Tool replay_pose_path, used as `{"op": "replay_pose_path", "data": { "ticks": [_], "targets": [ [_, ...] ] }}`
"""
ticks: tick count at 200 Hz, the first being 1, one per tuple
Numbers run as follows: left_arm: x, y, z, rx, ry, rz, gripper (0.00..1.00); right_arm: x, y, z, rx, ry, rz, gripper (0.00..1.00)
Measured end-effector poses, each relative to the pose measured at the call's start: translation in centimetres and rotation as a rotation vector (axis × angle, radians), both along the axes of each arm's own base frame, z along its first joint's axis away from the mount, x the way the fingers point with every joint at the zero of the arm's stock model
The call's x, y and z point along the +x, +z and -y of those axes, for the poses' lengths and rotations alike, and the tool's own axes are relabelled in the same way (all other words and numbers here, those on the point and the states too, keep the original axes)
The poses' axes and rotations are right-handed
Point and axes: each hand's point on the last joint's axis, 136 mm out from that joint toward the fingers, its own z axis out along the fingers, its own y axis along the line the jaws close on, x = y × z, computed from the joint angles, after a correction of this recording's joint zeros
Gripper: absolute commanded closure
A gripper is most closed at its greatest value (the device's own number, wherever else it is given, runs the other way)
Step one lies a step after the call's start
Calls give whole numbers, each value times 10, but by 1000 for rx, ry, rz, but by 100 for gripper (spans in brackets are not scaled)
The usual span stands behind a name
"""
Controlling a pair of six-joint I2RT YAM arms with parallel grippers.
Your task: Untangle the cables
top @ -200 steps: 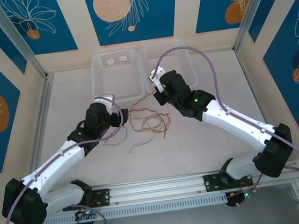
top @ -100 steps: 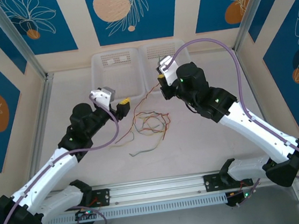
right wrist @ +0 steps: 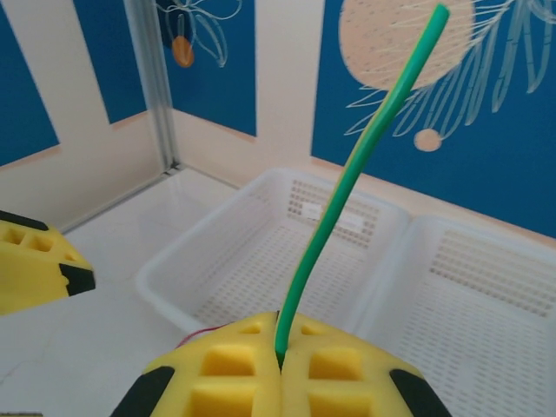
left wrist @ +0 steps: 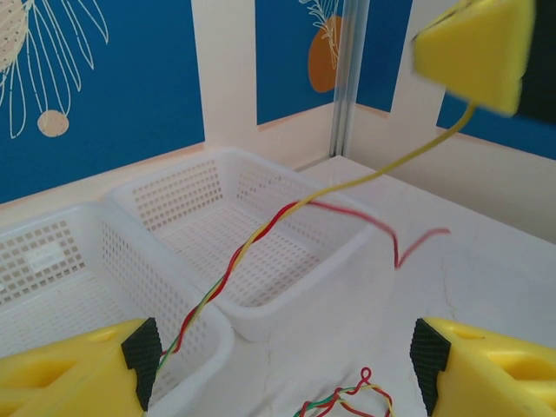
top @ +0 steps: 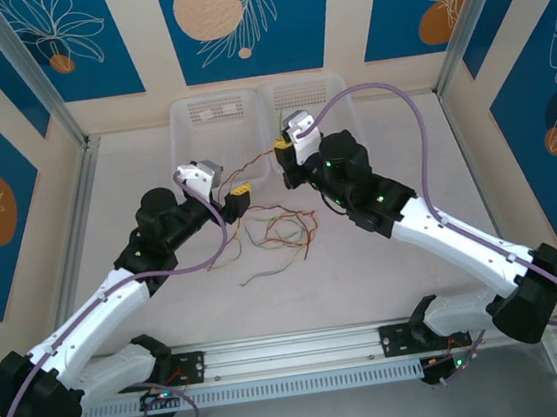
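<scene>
From above: right hand (top: 283, 148) held up over the near rim of the right basket (top: 310, 84). Left hand (top: 240, 196) lower, just beside the near corner of the left basket (top: 208, 100). Both hands raised off the worktop (top: 387, 277), near each other.

Right hand: yellow fingers (right wrist: 226, 382) pressed flat together, clamped on a green cable (right wrist: 347, 191). Free end of that cable poking up past the pads, toward the back wall.

Left hand: fingers (left wrist: 78, 369) well apart, gripping nothing.

In the left wrist view, a twisted strand (left wrist: 261, 230) of red, yellow and green. Running from the right hand's pad at top right, down across the front of the right basket, to just beside the finger at lower left. Touching that finger or not: cannot tell. A free red end (left wrist: 408, 243) curling off the strand, above the worktop. From above, the same strand hanging in the air between the two hands, sloping down toward the left one.

Rest of the cables (top: 283, 230): a loose tangle of red, orange and green loops lying on the worktop, in front of the baskets and between the two arms. Two pale ends trailing out of the tangle, toward the arm bases.
</scene>
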Motion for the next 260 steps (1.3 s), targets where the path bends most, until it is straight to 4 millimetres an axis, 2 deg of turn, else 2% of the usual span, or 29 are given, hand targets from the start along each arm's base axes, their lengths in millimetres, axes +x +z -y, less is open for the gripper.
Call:
{"op": "replay_pose_path", "data": {
  "ticks": [21,38,67,88,132,153,186,216,239,260],
  "targets": [
    [0,1,0,1,0,3,22,0,-13,-15,-15,42,-25,100],
    [-3,4,-2,1,0,15,22,-8,-15,-25,-15,94,-32,100],
    [-9,15,-6,-7,2,53,22,-28,-2,-36,-5,184,-1,100],
    [-11,19,-11,-10,17,70,22,-39,15,-31,18,203,35,100],
    [-9,16,-23,-25,77,64,21,-54,59,0,80,174,136,100],
    [-10,23,-31,-59,95,65,21,-56,71,21,90,144,170,100],
    [-7,40,-47,-156,87,64,20,-43,70,62,76,63,157,100],
    [0,44,-54,-235,40,27,21,-34,56,92,70,35,110,100],
    [10,33,-57,-269,14,-26,22,-33,45,111,79,23,77,100],
    [12,15,-48,-265,-45,-91,23,-33,43,119,91,25,61,100]
  ]
}}
